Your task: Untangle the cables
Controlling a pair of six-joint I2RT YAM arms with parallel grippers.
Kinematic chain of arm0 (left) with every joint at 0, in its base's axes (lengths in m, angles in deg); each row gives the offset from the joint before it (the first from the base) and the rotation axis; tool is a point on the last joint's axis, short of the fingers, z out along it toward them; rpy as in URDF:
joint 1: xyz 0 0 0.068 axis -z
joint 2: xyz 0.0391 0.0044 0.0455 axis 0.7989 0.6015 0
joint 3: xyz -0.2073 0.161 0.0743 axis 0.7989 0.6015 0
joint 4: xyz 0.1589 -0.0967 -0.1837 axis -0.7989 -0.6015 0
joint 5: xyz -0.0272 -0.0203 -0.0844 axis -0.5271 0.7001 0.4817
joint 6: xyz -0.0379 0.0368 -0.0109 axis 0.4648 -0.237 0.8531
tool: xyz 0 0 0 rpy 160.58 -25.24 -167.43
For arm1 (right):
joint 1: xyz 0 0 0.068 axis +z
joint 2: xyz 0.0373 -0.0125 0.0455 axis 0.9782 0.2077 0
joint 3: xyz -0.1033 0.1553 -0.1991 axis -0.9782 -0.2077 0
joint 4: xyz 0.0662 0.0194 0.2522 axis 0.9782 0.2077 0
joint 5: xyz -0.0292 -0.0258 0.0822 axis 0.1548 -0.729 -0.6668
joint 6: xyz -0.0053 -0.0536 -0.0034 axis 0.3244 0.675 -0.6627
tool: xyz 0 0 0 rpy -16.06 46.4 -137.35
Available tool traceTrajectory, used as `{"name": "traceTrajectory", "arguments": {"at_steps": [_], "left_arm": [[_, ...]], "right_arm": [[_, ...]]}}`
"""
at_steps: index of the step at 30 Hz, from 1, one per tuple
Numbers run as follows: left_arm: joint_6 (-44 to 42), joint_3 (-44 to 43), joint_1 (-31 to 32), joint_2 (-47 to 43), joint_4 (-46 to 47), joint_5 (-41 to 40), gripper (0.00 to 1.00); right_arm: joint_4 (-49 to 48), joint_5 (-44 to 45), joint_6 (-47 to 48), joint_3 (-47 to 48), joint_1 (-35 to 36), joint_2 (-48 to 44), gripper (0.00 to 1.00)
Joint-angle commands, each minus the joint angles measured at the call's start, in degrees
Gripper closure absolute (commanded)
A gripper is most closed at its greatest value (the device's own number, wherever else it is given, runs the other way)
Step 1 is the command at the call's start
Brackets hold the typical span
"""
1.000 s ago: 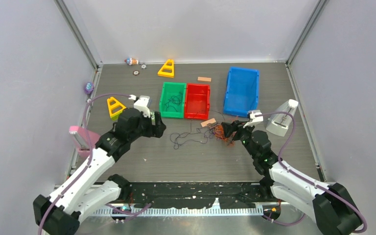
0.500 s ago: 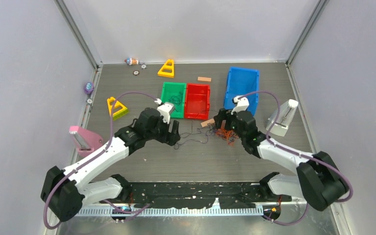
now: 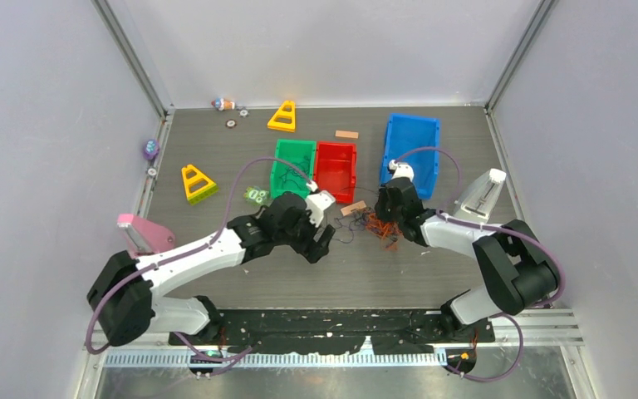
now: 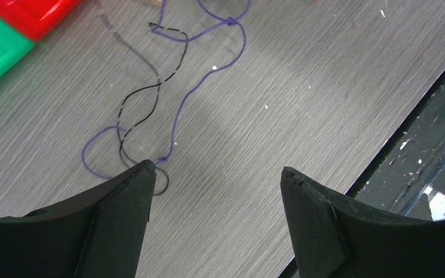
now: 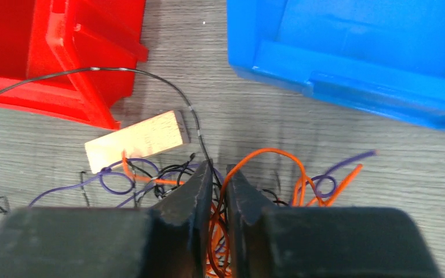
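Observation:
The cables lie in the middle of the table. An orange clump (image 3: 380, 226) sits under my right gripper (image 3: 380, 218), and thin purple and black strands (image 3: 345, 233) trail left of it. In the right wrist view the right gripper (image 5: 219, 168) stands nearly closed, with orange cable (image 5: 278, 153) and black strands pinched between its jaws. My left gripper (image 3: 326, 241) hovers just left of the strands. In its wrist view the left gripper (image 4: 217, 171) is open wide over the table. A purple strand (image 4: 181, 110) and a black strand (image 4: 145, 90) end by its left fingertip (image 4: 142, 174).
A green bin (image 3: 292, 169), a red bin (image 3: 336, 170) and a blue bin (image 3: 411, 150) stand behind the cables. A wooden block (image 5: 136, 141) lies against the tangle. Yellow triangles (image 3: 198, 181), a pink object (image 3: 137, 235) and a white object (image 3: 482, 198) sit at the sides.
My left arm has swung right, up to the dark strands. My right gripper has moved in over the orange clump and closed on it.

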Motion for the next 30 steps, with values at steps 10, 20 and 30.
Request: {"name": "traceTrajectory", "arguments": {"at_steps": [10,20,30], "left_arm": [[-3.44,-11.44,4.73,16.14,5.79,-1.06,0.21],[-6.13,-17.35,6.83,24.12,8.18,-10.67,0.15],[-12.74,-23.6,7.96,31.95,3.84,-12.32,0.26]], "right_arm": [[-3.32,-3.67,-1.92,-1.3,-0.13,-3.97,0.94],[-5.47,-5.44,-2.08,-2.7,-0.15,-5.55,0.95],[-6.04,-5.38,-2.22,-3.47,-0.24,-6.85,0.95]]}}
